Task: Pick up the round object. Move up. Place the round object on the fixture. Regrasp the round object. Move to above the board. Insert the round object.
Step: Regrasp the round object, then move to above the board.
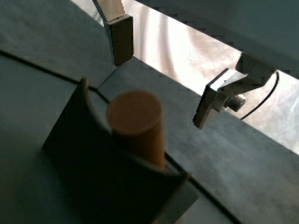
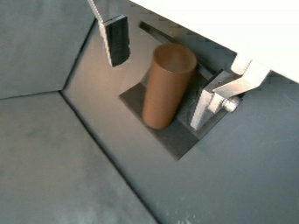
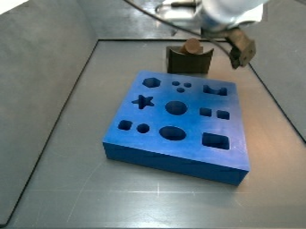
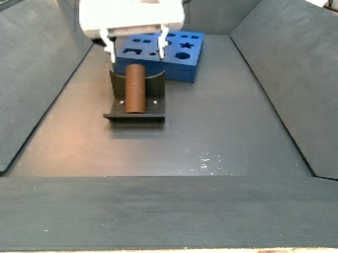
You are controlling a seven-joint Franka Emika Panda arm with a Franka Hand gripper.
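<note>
Beyond the board (image 3: 177,121), at its 12 o'clock, the peg (image 4: 132,85) rests cradled on the fixture (image 4: 136,109) for regrasping, end effector (image 4: 133,51) fingers spread apart above it.

Side view, far end: high, looking down over the board (image 3: 177,121) toward the fixture (image 3: 188,61) behind it. Side view, near end: high, looking down over the floor, fixture (image 4: 136,99) nearest, board (image 4: 168,54) beyond (opposite direction). Both wrist views: close, looking down between the gripper (image 1: 163,74) (image 2: 167,74) fingers onto the round object (image 1: 140,124) (image 2: 167,85). All four share peg and fixture.
</note>
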